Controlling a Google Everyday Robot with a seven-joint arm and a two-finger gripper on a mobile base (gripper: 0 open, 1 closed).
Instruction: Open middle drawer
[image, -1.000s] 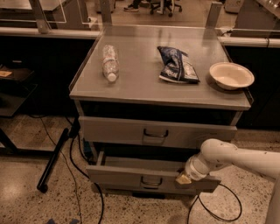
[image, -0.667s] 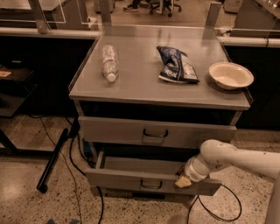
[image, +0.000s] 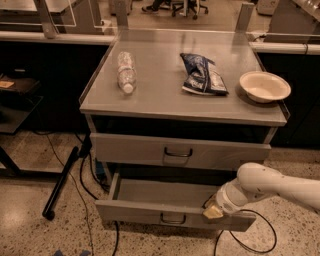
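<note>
Reaching in from the right, the white arm (image: 272, 186) sets its gripper (image: 214, 211) against the top edge of the middle drawer (image: 132, 212), right of the small dark loop handle (image: 173, 219). Whether the gripper is clamped on that edge or merely resting there cannot be told. The middle drawer stands well open, nearest of all, its plain grey tray showing behind the front. To its left a black pole (image: 60, 182) lies on the speckled floor with a dark cable (image: 86, 195) beside it. Just above and farther back, the upper drawer (image: 130, 149) sits closed. On the grey tabletop (image: 160, 97) beyond lie a clear bottle (image: 125, 71) at left, a blue snack bag (image: 202, 75) in the middle, and a pale bowl (image: 264, 86) at right.
</note>
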